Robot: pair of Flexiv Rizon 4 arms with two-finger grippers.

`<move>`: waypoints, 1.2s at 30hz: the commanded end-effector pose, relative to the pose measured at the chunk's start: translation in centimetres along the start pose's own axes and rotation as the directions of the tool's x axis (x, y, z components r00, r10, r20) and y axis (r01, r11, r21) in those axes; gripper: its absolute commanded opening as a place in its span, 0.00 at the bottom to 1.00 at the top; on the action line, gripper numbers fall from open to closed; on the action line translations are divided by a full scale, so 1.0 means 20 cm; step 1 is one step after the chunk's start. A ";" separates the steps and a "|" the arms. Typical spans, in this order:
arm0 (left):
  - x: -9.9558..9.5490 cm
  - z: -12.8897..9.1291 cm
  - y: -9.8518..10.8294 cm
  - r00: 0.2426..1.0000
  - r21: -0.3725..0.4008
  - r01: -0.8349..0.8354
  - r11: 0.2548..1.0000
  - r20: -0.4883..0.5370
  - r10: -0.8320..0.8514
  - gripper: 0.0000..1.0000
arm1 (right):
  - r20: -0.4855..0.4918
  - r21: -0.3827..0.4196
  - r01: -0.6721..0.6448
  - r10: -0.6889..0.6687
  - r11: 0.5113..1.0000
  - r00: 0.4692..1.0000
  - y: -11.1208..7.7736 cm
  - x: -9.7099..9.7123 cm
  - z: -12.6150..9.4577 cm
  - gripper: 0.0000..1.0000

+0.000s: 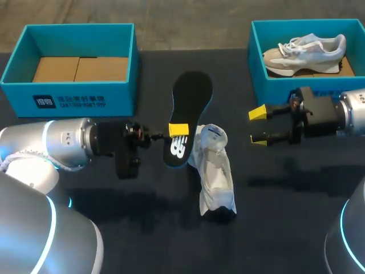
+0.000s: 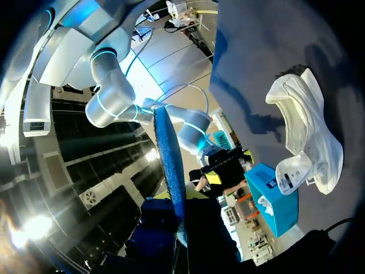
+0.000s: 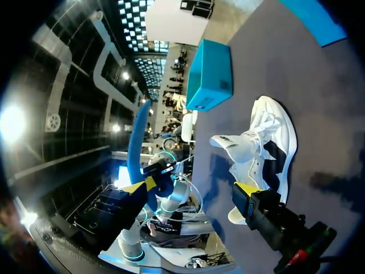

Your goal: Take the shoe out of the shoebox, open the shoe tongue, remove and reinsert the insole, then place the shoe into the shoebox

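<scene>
Your left gripper (image 1: 178, 130) is clamped on the insole (image 1: 193, 91) near its heel end. It holds the insole off the table just beside the shoe (image 1: 217, 174), next to the raised tongue (image 1: 212, 136). The right gripper (image 1: 258, 125) stands wide and empty, near the shoe's other side. The insole looks thin, light and bendy, so expect it to flop and feed its free end in first. The shoe seems soft and light and may slide, so brace it by the collar.
</scene>
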State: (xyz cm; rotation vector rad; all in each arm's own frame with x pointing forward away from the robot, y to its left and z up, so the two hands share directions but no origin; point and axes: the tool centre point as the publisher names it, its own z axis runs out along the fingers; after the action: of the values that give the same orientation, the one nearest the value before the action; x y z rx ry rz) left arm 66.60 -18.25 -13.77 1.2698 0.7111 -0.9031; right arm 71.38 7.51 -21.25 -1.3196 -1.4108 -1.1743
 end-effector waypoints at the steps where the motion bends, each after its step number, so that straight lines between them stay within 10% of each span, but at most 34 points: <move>1: 0.05 0.02 0.02 1.000 0.015 -0.011 1.000 0.016 0.010 0.00 | -0.013 -0.022 0.015 -0.015 1.000 1.000 0.03 0.04 0.01 1.00; 36: 0.23 0.17 -0.04 0.995 -0.110 -0.080 0.991 -0.064 0.073 0.00 | -0.054 -0.033 0.136 -0.137 0.990 0.989 0.22 0.25 0.20 1.00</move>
State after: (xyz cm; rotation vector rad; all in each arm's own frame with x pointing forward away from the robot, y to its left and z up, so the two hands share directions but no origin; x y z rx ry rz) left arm 68.17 -22.12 -17.30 1.2226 0.7402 -0.7637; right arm 74.87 11.96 -16.80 -1.2175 -1.4639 -1.3229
